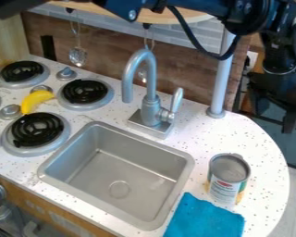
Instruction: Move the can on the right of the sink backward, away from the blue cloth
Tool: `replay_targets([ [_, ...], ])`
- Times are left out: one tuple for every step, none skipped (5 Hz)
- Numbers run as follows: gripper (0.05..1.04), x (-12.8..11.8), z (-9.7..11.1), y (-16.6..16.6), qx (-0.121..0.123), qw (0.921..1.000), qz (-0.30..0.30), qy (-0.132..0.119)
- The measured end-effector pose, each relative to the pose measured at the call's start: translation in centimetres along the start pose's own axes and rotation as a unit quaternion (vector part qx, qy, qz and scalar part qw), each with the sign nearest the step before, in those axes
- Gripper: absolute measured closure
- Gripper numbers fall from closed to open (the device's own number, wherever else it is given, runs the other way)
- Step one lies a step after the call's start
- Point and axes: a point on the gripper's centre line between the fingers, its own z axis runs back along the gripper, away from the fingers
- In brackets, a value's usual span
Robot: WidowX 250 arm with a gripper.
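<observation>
Gripper [291, 126] upper right of frame, can't tell if wide or narrow. Can [226, 186] upright, lower right, beside blue cloth [204, 219]. Risk: low sideways swing could clip can's rim, tip it.

With the sink [120, 169] as your clock centre, you have the faucet [151, 111] just behind it at one o'clock and a post [221, 88] farther out, between one and two. The can [228, 180] stands on the bench [265, 159] at three; the cloth [203, 220] lies at four, just before the can. Toward ten and eleven are the burners [37, 131], with the banana [36, 99] among them.
</observation>
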Motion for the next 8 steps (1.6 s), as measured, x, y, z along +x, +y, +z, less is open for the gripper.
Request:
replay_targets([
  [0.083,-1.1,-1.5,0.0,-0.001,0.9998,0.002,0.021],
  [0.083,-4.5,-3.5,0.2,0.012,0.9981,0.022,0.055],
  [0.083,-5.9,-1.4,-0.2,0.028,0.9983,0.035,0.039],
  [0.083,-7.3,0.4,-1.1,0.039,0.9981,0.039,0.027],
  [0.083,-9.4,0.8,-1.1,0.045,0.9969,0.057,0.031],
  [0.083,-10.5,0.3,-1.0,0.049,0.9954,0.074,0.036],
  [0.083,-12.2,-0.6,-1.2,0.042,0.9950,0.078,0.046],
  [0.083,-13.5,-1.5,-1.2,0.035,0.9953,0.076,0.049],
])
